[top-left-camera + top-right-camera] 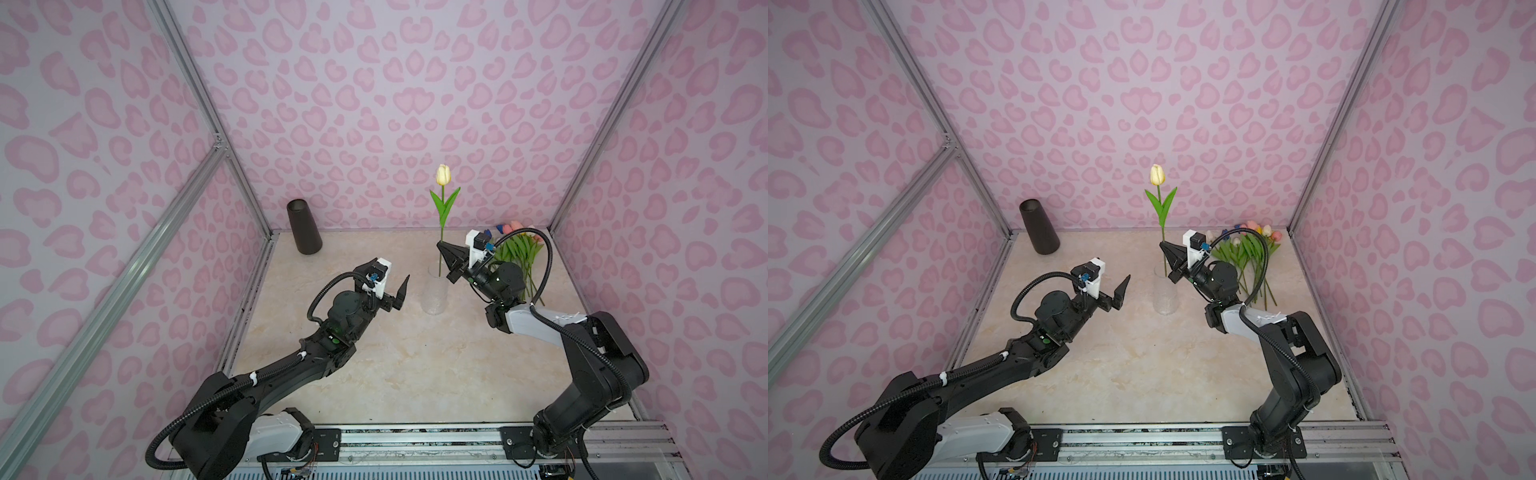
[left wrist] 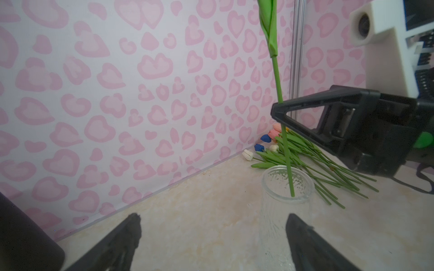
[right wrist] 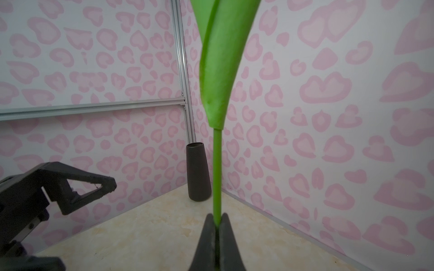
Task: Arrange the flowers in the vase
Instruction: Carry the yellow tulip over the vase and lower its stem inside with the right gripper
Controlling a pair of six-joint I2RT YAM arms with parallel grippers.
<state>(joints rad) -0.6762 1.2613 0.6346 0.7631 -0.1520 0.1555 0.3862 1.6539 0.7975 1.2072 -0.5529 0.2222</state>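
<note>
Pink heart-print walls boxed in a marbled tabletop [image 1: 374,374]. Right gripper [image 1: 441,246] was clamped on the stem of 1 cream-yellow tulip [image 1: 443,174], holding it upright with the stem end dipped inside the clear glass vase [image 1: 435,297]. Left gripper [image 1: 400,294] hung just beside the vase, jaws spread wide, empty. Other flowers [image 1: 517,251] lay heaped near the back right corner, and a black vase [image 1: 304,228] stood back left.
</note>
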